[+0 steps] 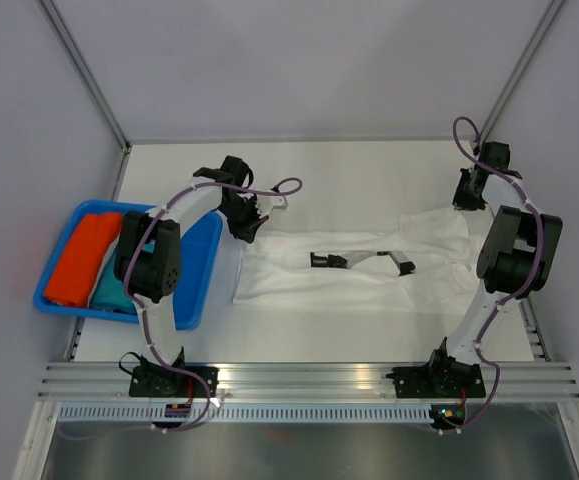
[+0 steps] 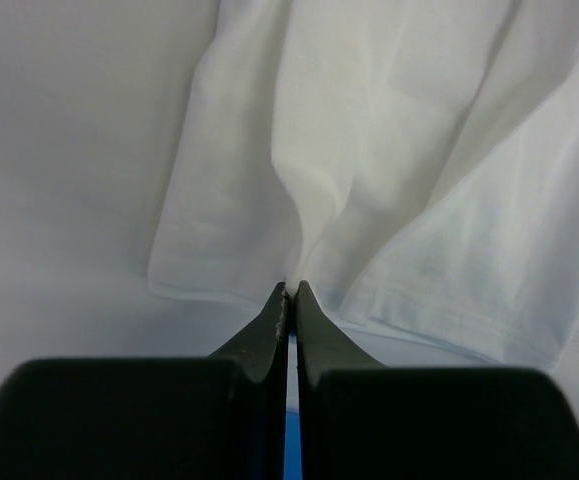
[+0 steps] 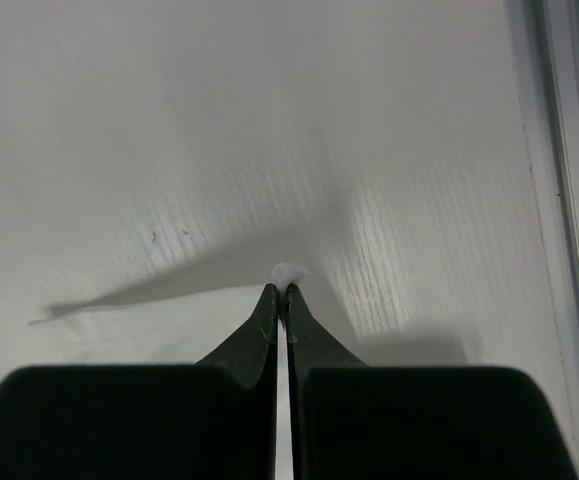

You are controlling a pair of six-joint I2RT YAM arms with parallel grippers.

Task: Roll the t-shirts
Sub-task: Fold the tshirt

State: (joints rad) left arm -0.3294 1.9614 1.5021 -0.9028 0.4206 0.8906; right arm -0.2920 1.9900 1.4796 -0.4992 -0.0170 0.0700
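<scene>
The white t-shirt (image 1: 349,287) lies spread flat across the middle of the table, with its black-and-grey print (image 1: 361,260) facing up. My left gripper (image 1: 254,228) is at the shirt's far left corner. In the left wrist view it (image 2: 291,288) is shut on the edge of the white cloth (image 2: 419,200), which puckers into folds from the tips. My right gripper (image 1: 466,200) is at the shirt's far right corner. In the right wrist view it (image 3: 282,288) is shut with a small tuft of white cloth (image 3: 290,270) poking out past the tips.
A blue bin (image 1: 195,312) stands at the left and holds an orange roll (image 1: 81,258) and a teal roll (image 1: 119,290). Aluminium rails (image 1: 309,380) run along the near edge. Grey walls and slanted frame posts enclose the table.
</scene>
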